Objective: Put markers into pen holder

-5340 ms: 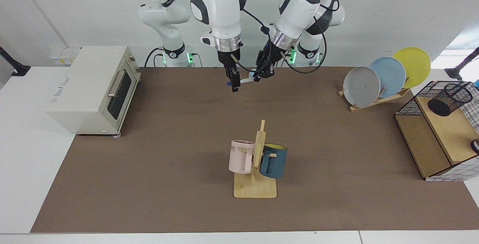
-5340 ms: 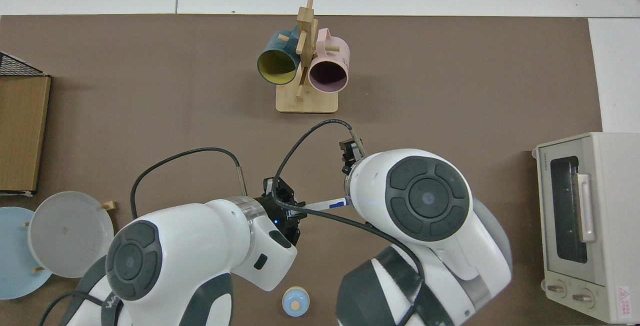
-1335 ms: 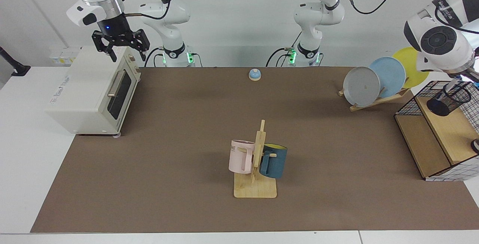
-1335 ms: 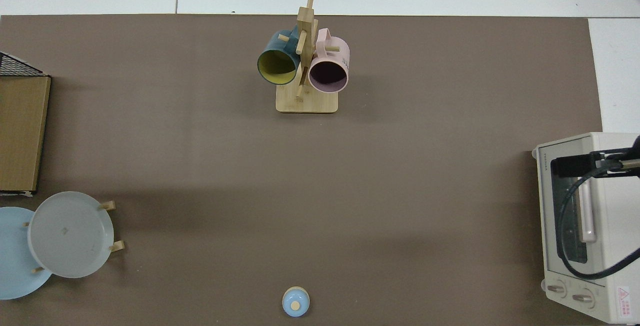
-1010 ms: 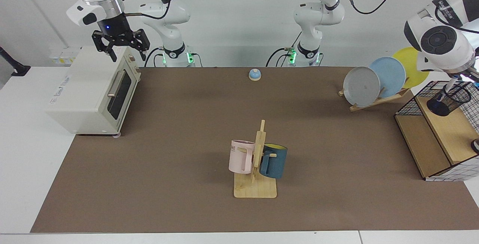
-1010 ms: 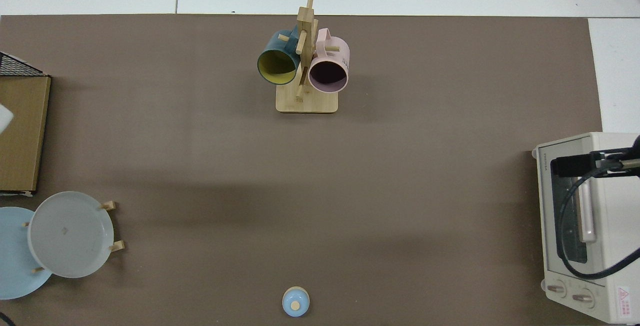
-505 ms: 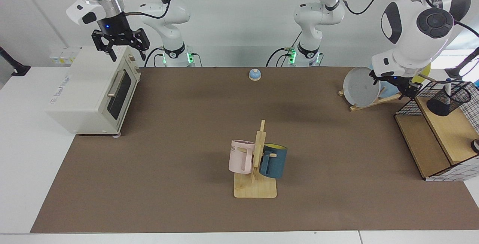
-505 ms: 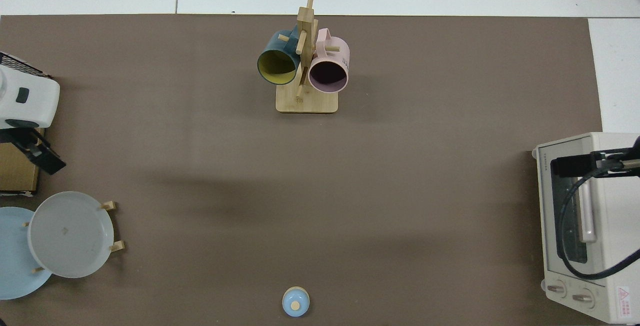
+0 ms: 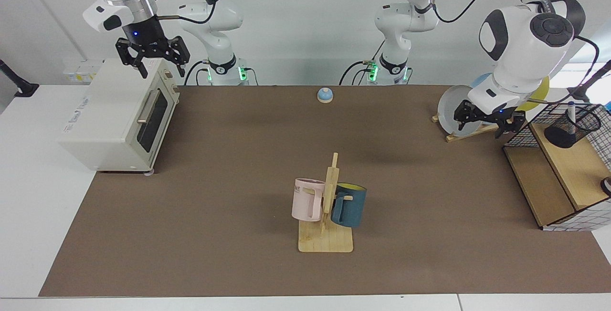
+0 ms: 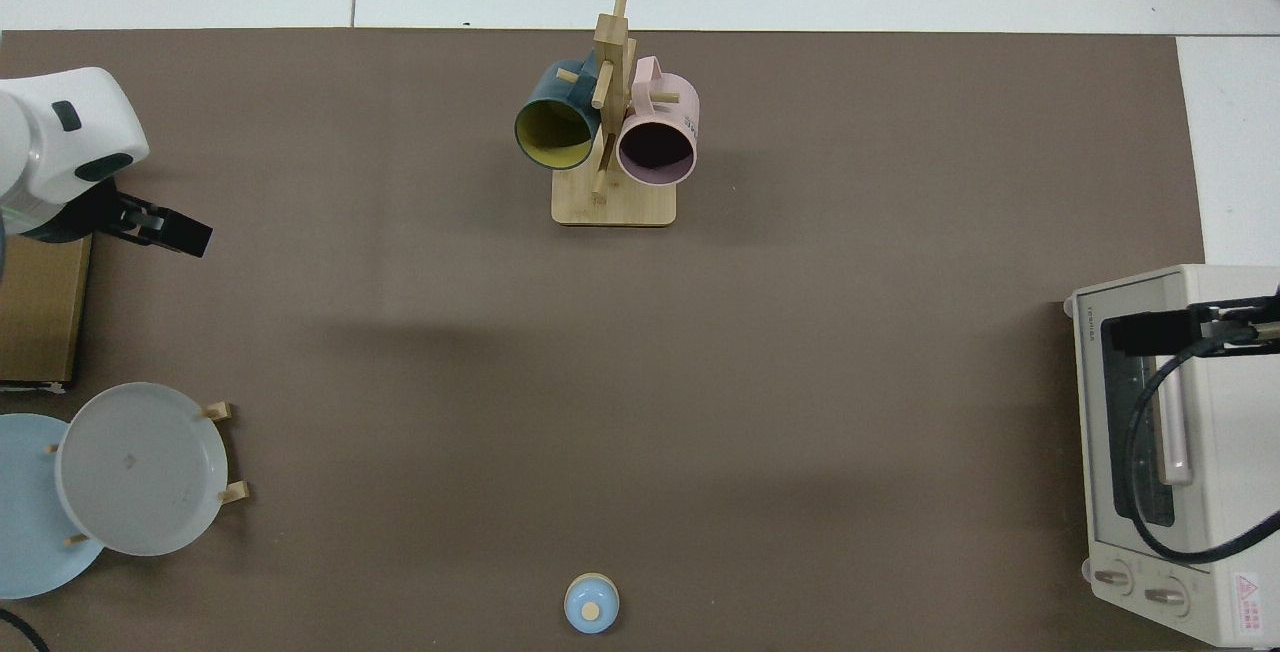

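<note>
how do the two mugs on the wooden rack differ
The pink mug hangs on the rack's toaster side; the blue mug hangs on the plate side. In the top view the pink one is dark inside, the blue one yellow inside. Both hang tilted from pegs.

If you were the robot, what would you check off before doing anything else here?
1. Marker in the pen holder: ok, it stands upright inside the mesh cup.
2. Left gripper free of the marker: ok, open and empty, in front of the plate rack beside the wire shelf box.
3. Right gripper out of the way: ok, open, waiting above the toaster oven.
4. Other markers left on the brown mat: ok, none visible.
5. Pen holder steady on the shelf: cannot tell how firmly it sits.
</note>
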You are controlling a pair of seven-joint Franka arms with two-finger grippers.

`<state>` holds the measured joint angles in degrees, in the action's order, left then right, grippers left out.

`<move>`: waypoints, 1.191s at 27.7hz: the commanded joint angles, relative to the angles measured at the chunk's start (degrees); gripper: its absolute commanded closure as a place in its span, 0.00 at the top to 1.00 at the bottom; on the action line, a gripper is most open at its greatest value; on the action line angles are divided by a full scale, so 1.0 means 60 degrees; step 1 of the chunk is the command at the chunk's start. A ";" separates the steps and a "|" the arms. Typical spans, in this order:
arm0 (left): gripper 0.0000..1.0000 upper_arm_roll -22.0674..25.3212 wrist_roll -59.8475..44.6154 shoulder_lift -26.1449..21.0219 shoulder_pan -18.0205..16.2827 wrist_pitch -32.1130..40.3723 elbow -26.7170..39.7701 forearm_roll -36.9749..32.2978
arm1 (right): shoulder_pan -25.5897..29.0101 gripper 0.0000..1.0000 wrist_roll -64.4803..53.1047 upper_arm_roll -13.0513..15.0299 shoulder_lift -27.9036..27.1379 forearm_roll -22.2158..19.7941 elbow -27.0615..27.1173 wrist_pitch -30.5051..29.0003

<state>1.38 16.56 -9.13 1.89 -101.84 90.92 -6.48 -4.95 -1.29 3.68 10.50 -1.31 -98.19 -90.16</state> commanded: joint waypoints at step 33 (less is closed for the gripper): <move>1.00 -0.0333 -0.1838 0.2342 -0.0212 0.1564 0.0740 0.1080 | 0.0063 1.00 -0.0312 0.0017 0.0184 0.0057 -0.0100 -0.0017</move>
<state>-0.71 5.48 3.67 0.49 -93.74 94.08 -0.52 -4.94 -1.36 3.67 10.82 -1.31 -98.19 -90.16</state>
